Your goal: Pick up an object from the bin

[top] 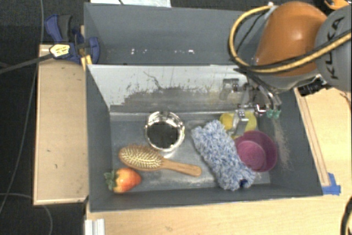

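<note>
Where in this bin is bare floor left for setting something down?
One bare patch lies between the left wall and the metal cup, behind the hairbrush. Crowded at right: claw, yellow thing, blue cloth, purple cup together.

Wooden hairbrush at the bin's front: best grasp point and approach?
Take the wooden hairbrush by its handle, from straight above, closing across the handle's narrow width. It lies flat, bristles up, with the handle pointing toward the blue fuzzy cloth and bare floor along both long sides. The oval head is probably too wide, and the strawberry sits close by it.
</note>
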Robot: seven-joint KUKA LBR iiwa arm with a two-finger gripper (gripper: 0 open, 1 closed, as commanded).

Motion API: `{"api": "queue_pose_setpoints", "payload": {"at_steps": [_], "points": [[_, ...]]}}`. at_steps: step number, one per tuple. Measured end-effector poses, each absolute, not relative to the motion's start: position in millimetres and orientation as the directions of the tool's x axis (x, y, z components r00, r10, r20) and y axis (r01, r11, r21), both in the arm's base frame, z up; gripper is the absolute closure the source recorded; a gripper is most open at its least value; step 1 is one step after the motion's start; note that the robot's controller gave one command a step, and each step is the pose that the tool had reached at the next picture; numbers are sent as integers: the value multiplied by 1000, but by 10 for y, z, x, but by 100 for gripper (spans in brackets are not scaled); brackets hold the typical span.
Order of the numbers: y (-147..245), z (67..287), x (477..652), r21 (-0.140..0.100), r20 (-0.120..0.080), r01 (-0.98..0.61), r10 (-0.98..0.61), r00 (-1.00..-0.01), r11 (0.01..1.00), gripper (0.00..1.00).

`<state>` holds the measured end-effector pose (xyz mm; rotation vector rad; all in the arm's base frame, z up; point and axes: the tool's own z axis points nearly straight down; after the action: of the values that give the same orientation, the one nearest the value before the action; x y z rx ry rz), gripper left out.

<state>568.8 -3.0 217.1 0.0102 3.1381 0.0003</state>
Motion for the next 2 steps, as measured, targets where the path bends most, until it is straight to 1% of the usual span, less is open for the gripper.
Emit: {"api": "queue_pose_setpoints", "payload": {"at_steps": [1, 2], "points": [[-30, 2171, 5688, 0, -3, 7, 7, -1000, 1000, 0], [-23, 2017, 5682, 2, -3, 185, 185, -983, 983, 0]]}}
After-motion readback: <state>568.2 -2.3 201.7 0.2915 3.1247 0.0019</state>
